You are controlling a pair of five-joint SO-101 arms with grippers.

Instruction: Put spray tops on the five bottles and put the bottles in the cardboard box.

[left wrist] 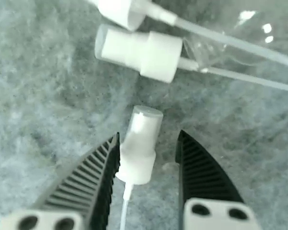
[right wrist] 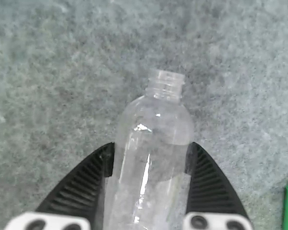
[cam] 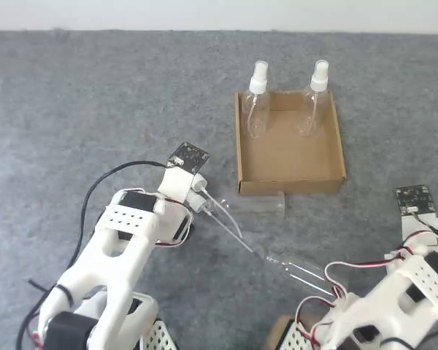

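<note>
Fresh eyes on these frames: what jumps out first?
Two capped bottles stand at the far side of the cardboard box. The left gripper sits open around a loose spray top lying on the grey carpet, with two more tops just beyond it. The right gripper is clamped on an uncapped bottle, its neck pointing away from the gripper.

Upright at the far wall of the cardboard box (cam: 288,164): a capped bottle (cam: 256,113) and a second capped bottle (cam: 310,109). Lying just outside its near wall, a clear bottle (cam: 259,204). By the left arm (cam: 124,240), loose spray tops (cam: 206,206); by the right arm (cam: 409,292), a second clear bottle (cam: 296,268).
</note>
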